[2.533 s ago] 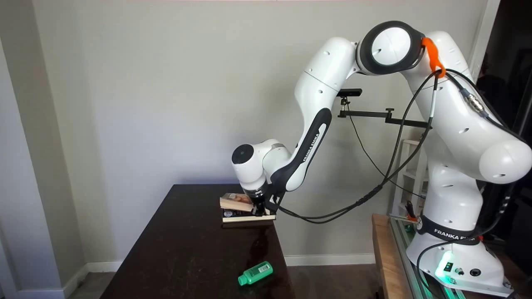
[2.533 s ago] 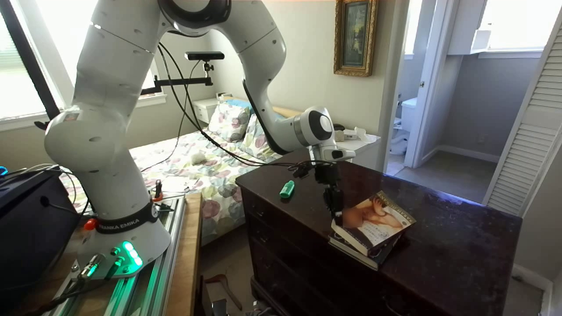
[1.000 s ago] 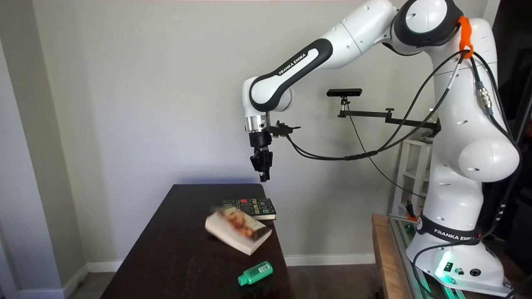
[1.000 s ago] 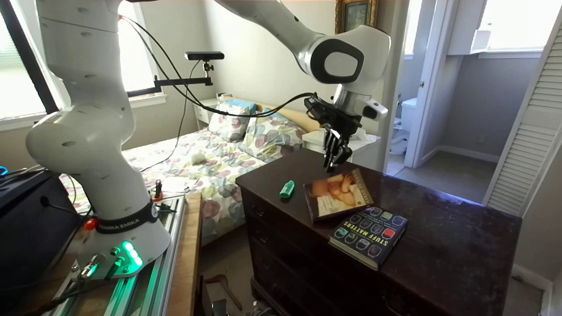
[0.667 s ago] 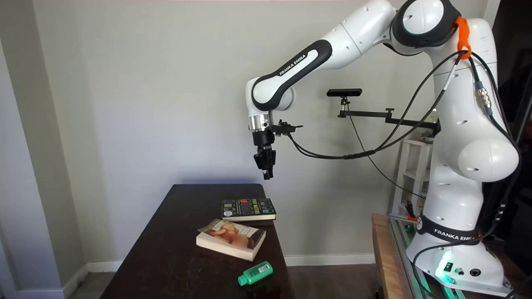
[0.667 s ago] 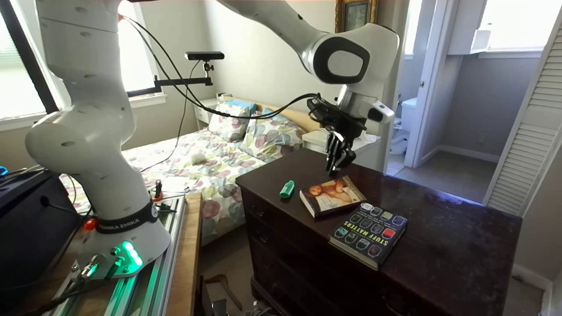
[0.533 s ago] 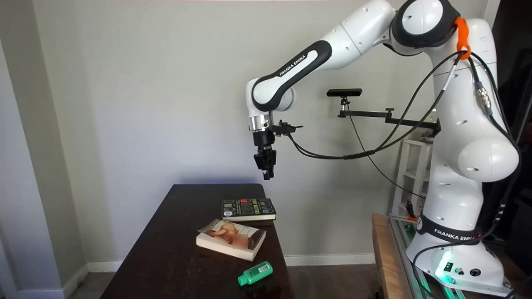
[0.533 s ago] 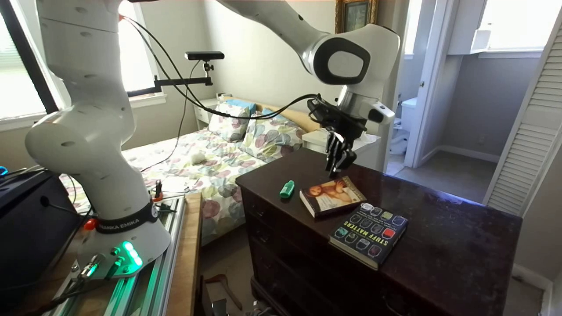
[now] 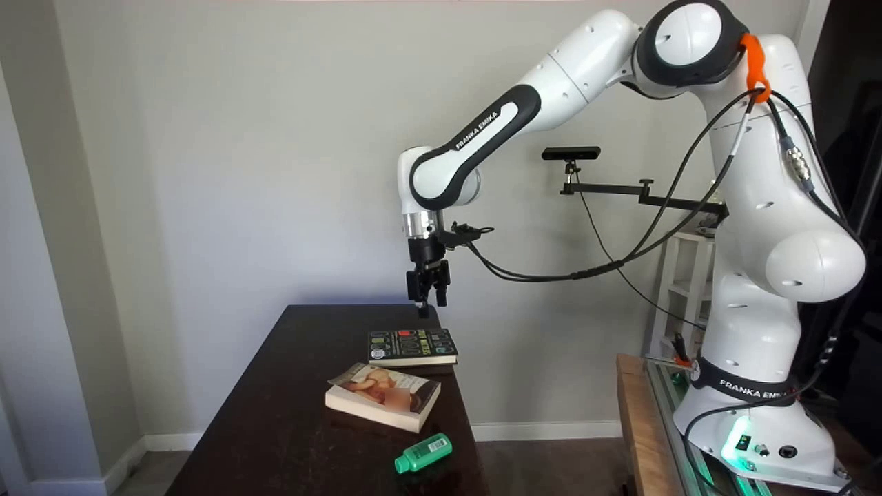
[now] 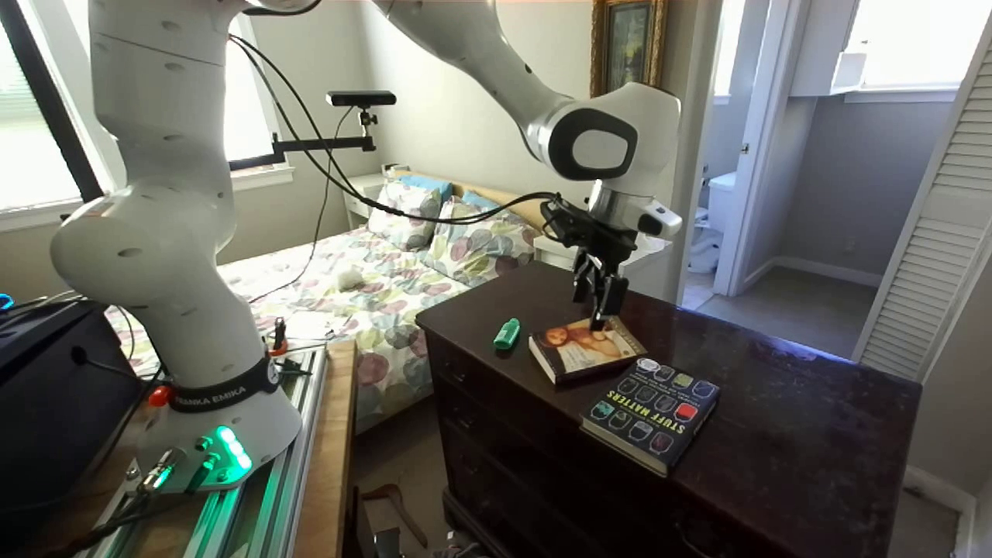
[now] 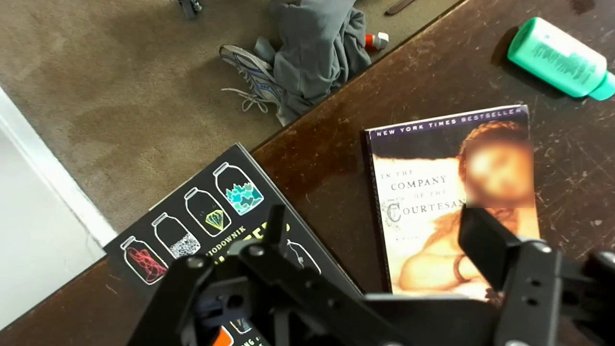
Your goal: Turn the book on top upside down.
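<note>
While your jaws stand spread with nothing between them, the turn you are asked for looks undone. They hang above the dresser worktop (image 10: 790, 434); in the wrist view one side covers some of the paperback In the Company of the Courtesan (image 11: 427, 197), the other some of the dark book Stuff Matters (image 10: 651, 415). The paperback lies flat on the worktop with its front cover facing up, title legible. It sits just beside Stuff Matters, not on it; whether their near corners touch, you cannot tell. With no stack here, take the paperback as the book meant by "on top". Its lying by itself gives you free edges to work at, so count that much as done. What is left, I judge, is the flip itself: grip an edge, lift, roll the book until its front cover is underneath, let go. Whether it should finish on Stuff Matters, the task does not say. Farther out, the green bottle (image 9: 424, 452) lies on its side near the paperback.
</note>
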Available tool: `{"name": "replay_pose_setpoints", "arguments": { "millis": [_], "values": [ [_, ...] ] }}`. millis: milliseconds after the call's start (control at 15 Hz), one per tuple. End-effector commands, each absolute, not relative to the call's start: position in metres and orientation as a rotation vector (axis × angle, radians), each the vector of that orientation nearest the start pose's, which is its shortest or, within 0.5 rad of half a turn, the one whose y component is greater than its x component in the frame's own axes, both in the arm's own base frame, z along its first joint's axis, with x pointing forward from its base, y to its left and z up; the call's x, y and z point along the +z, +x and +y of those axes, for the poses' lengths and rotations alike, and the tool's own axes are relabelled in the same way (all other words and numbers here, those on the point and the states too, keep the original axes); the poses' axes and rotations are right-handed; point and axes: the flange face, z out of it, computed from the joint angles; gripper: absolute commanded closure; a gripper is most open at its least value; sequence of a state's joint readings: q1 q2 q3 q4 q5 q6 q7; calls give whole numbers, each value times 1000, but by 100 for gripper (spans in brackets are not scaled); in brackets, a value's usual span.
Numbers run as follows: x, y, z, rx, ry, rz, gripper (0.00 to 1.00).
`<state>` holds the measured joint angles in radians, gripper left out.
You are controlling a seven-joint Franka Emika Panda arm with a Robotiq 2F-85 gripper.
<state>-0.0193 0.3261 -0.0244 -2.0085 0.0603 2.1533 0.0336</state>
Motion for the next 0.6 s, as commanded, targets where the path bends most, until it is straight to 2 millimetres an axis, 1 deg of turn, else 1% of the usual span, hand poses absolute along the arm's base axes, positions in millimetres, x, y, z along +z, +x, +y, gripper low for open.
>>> {"name": "replay_pose_setpoints", "arguments": {
  "millis": [0, 267, 400, 533],
  "values": [
    [253, 584, 12, 200, -3176, 112, 0],
    [226, 585, 50, 117, -3270, -33, 0],
    [214, 584, 65, 85, -3301, -95, 0],
    [205, 583, 79, 57, -3311, -139, 0]
  ]
}}
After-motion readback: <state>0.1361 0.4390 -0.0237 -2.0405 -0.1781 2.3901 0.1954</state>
